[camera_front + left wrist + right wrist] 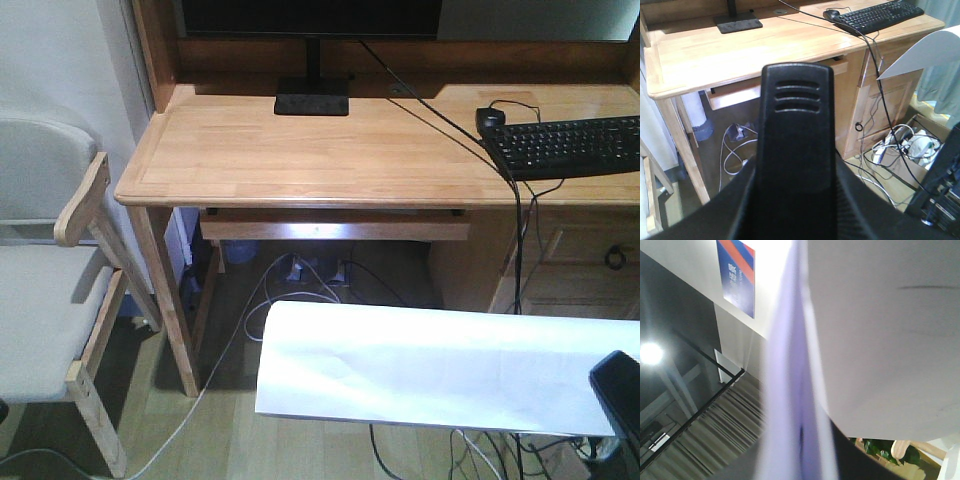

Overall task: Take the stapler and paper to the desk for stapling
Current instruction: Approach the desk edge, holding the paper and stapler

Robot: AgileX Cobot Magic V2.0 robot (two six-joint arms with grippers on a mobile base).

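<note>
The left gripper (797, 205) is clamped on the stapler (796, 135), which stands up between its fingers and blocks much of the wrist view (only its ribbed black face shows). The right gripper (618, 392) pinches the paper (430, 365) at its right end, and the sheets hang level in the air in front of the desk (300, 150), lower than its top. A keyboard (570, 145) and mouse (489, 118) lie on the desk's right side, and a chair (40, 300) stands at its left.

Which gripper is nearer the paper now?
Right. The right gripper is at the paper's right end; the left gripper is apart, with the paper off to its right.
</note>
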